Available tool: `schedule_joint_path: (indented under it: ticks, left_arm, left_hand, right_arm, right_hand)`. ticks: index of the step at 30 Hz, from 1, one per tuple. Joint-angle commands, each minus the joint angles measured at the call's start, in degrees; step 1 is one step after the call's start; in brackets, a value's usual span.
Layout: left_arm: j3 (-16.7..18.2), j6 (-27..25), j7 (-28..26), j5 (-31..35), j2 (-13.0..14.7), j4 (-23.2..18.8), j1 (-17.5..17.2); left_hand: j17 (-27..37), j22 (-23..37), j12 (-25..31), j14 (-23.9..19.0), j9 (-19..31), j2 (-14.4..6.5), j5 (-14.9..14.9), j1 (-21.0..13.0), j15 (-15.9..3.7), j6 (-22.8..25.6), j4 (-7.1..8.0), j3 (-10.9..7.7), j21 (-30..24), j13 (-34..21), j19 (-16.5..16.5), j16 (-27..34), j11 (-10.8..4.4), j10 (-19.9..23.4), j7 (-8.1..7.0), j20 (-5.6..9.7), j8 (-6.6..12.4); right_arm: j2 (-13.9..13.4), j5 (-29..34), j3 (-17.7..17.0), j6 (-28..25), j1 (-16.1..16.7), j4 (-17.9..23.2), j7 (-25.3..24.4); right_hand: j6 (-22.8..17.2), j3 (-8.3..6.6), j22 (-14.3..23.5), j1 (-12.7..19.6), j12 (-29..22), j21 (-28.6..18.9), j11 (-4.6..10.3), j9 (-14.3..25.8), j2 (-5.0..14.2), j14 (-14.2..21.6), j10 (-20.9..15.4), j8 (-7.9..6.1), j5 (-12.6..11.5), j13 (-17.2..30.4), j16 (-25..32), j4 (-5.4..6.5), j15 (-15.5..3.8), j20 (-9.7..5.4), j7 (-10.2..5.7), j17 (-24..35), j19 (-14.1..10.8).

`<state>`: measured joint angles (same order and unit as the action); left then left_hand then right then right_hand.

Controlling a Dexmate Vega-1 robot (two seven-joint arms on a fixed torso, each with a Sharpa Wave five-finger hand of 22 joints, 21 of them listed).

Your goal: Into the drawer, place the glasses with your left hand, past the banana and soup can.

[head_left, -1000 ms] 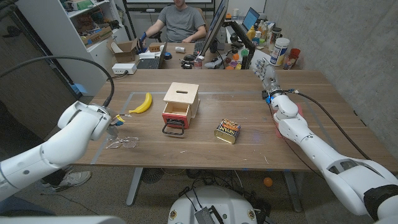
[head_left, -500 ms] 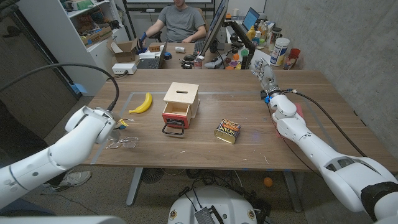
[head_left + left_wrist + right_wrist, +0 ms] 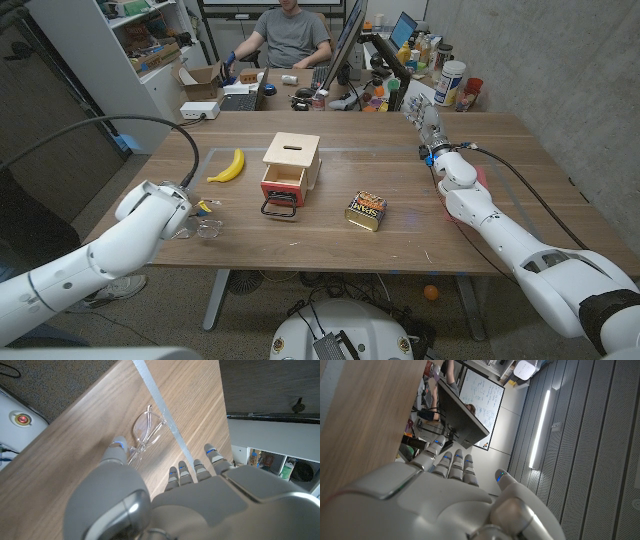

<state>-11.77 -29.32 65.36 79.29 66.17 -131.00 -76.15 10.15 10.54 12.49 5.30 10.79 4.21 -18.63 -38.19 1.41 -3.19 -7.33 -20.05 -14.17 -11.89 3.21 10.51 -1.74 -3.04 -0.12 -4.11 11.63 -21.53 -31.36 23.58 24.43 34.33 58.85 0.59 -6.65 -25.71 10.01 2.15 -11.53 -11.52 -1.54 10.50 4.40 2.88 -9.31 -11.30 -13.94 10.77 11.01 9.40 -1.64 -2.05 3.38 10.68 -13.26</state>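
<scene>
Near the table's left front edge lie the clear-framed glasses (image 3: pixel 207 229), one pair, on the wood just beside a pale tape strip (image 3: pixel 165 415). Over them hangs the left hand (image 3: pixel 165 505), its fingers (image 3: pixel 212 455) spread and its thumb tip right at the frame; whether it touches the frame I cannot tell, and nothing is gripped. One yellow banana (image 3: pixel 228 166) lies farther back on the left. One small wooden drawer box (image 3: pixel 290 170) with a red front stands at the table's middle, its drawer pulled out and a black handle hanging toward the near edge. One flat soup can (image 3: pixel 366 211) with a dark label lies to the right of the box, well apart from the glasses. At the far right the right hand (image 3: pixel 424 120) stands raised with fingers apart, holding nothing. Beneath everything is a brown wooden table (image 3: pixel 480 190). Behind it a person (image 3: pixel 290 35) sits at a cluttered desk, with shelves at the far left.
</scene>
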Motion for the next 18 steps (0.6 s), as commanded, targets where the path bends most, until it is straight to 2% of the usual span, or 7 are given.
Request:
schedule_joint_path:
  ticks: [1,6,18]
  left_arm:
    - [-2.8,-0.9,-2.8,0.2,-1.1,1.5,0.4]
    - [-3.7,-1.5,-3.8,-0.6,-1.6,2.4,0.8]
    - [-5.4,-2.2,-5.1,-0.5,-0.8,2.5,1.2]
  left_hand:
    - [-0.1,0.1,0.0,0.5,0.3,-0.5,0.2,-0.6,-0.01,-0.4,0.01,0.31,0.0,-0.1,0.5,0.0,-0.04,-0.3,-0.04,-0.26,-0.22]
    - [0.0,0.1,-0.1,0.5,0.3,-0.8,0.4,-0.8,-0.05,-0.2,0.07,0.43,0.1,-0.1,0.8,0.1,-0.23,-0.4,-0.08,-0.26,-0.21]
    - [0.0,0.1,0.1,0.2,0.3,-1.6,0.8,-1.3,-0.36,0.0,0.21,0.66,-0.1,-0.1,2.1,0.3,-0.40,-0.2,-0.31,-0.22,-0.18]
  right_arm:
    - [-0.4,-0.4,-0.2,0.2,0.1,0.2,0.7]
    - [-0.8,-0.5,-0.3,0.0,0.4,0.6,0.6]
    - [-0.7,-0.6,-0.3,0.0,0.2,0.1,0.8]
  right_hand:
    - [-0.6,-0.34,0.1,-0.3,0.2,-0.1,-0.08,0.1,4.06,0.5,-0.6,0.16,0.1,0.2,0.0,-0.05,-0.20,-1.69,-0.15,0.0,-0.4]
    - [-0.6,-0.34,0.1,-0.3,0.2,-0.1,-0.16,0.1,4.07,0.6,-0.6,0.16,0.1,0.2,0.0,-0.04,-0.19,-1.73,-0.14,0.0,-0.4]
    - [-0.7,-0.37,0.1,-0.3,0.3,-0.1,-0.09,0.1,4.07,0.6,-0.6,0.16,0.1,0.2,0.0,-0.03,-0.21,-1.72,-0.23,0.0,-0.4]
